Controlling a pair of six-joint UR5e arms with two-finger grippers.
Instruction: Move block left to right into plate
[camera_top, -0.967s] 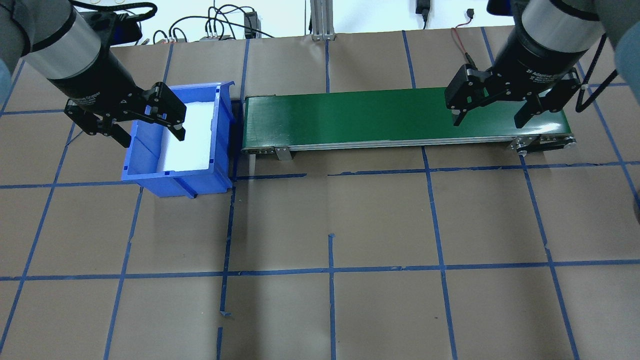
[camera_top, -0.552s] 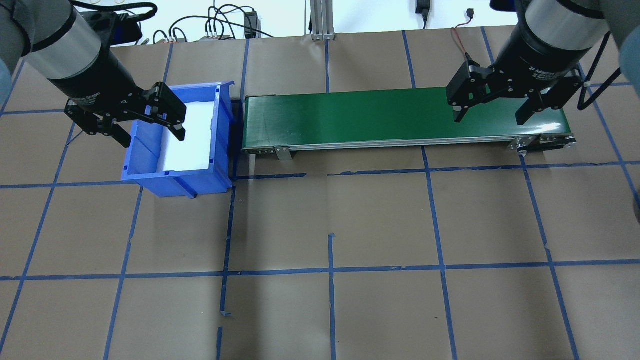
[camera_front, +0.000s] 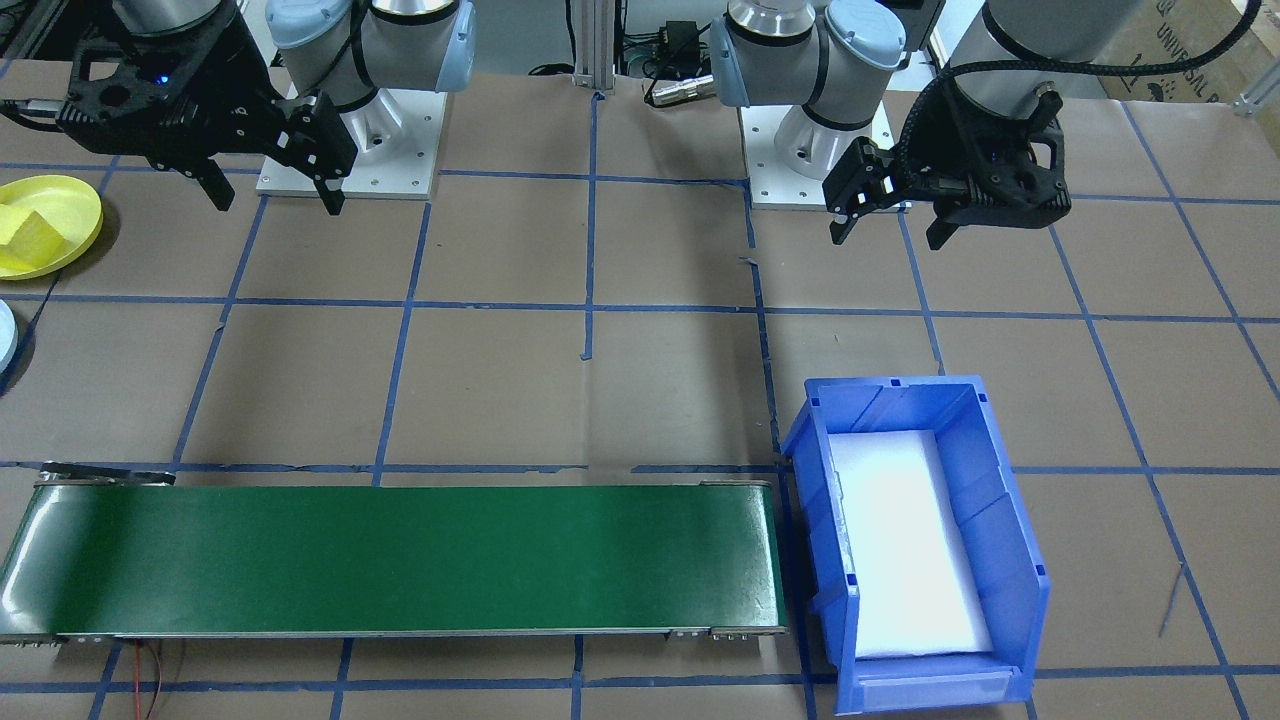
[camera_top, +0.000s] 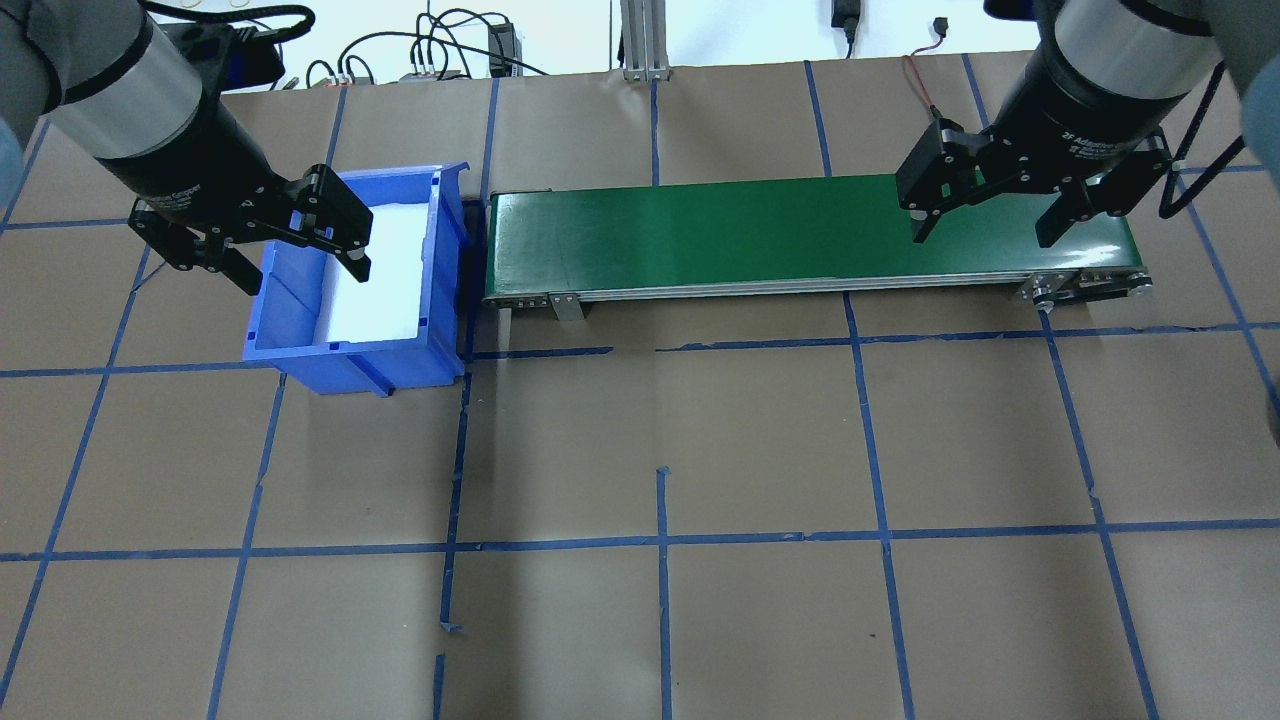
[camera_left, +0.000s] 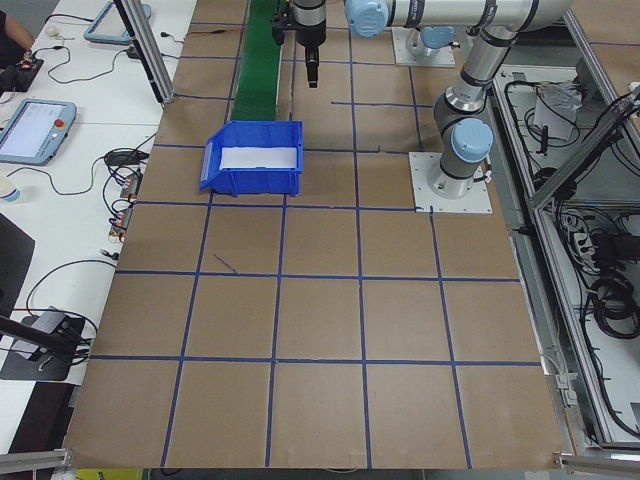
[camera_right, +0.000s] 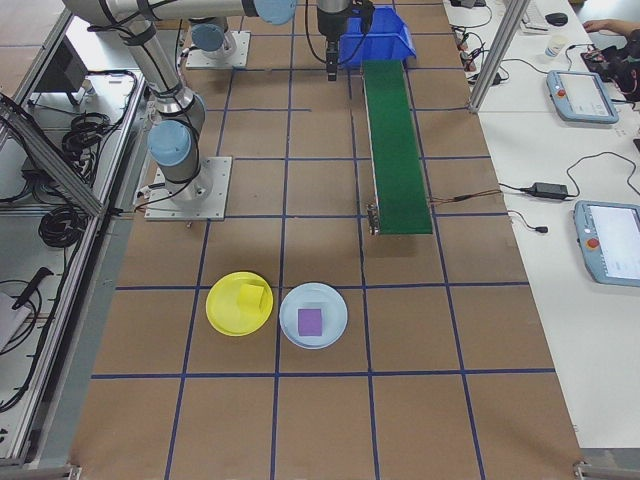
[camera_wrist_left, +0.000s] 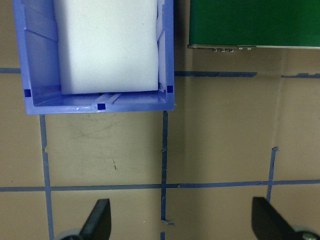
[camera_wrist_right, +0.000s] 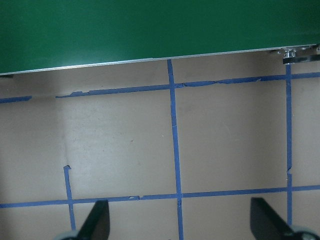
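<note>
While the right gripper barely moves, it stays wide open and empty above the belt.

The left gripper hasn't moved, also spread wide and holding nothing beside the blue bin, whose white liner is bare. The green conveyor carries no block. The yellow plate lies well beyond the belt's end with a yellow block already in it, so the transfer looks finished.
</note>
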